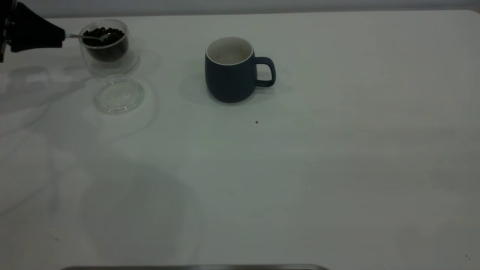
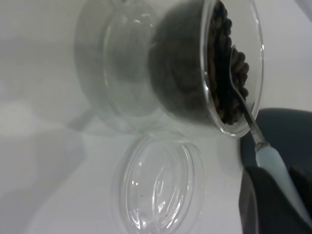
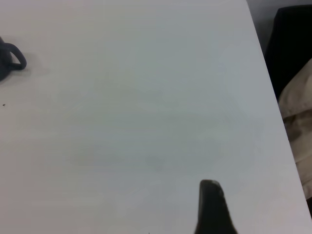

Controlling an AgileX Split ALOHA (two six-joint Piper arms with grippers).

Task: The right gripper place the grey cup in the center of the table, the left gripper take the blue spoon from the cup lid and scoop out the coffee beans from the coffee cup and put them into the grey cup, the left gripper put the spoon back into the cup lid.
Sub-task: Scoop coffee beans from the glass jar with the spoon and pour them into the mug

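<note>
1. The left hand (image 1: 62,36) sits at the far left edge of the worktop (image 1: 300,168), clenched on the pale handle of the blue spoon (image 2: 263,146). It holds the spoon nearly level, so the bowl reaches over the rim and into the coffee cup (image 1: 107,45).
2. The spoon's bowl lies among the coffee beans (image 1: 103,33), which fill the glass close to its top; this looks like the scooping step.
3. The cup lid (image 1: 119,93) lies flat on the worktop just in front of the coffee cup, with nothing in it, so it is ready to take the spoon back later.
4. The grey cup (image 1: 232,69) stands upright near the worktop's middle, handle turned away from the coffee cup, its white inside apparently holding no beans yet. Its open mouth offers a clear target.
5. The right hand (image 3: 210,207) is out of the exterior view, parked over bare worktop well apart from the grey cup; whether it is released or clenched, I cannot tell.
</note>
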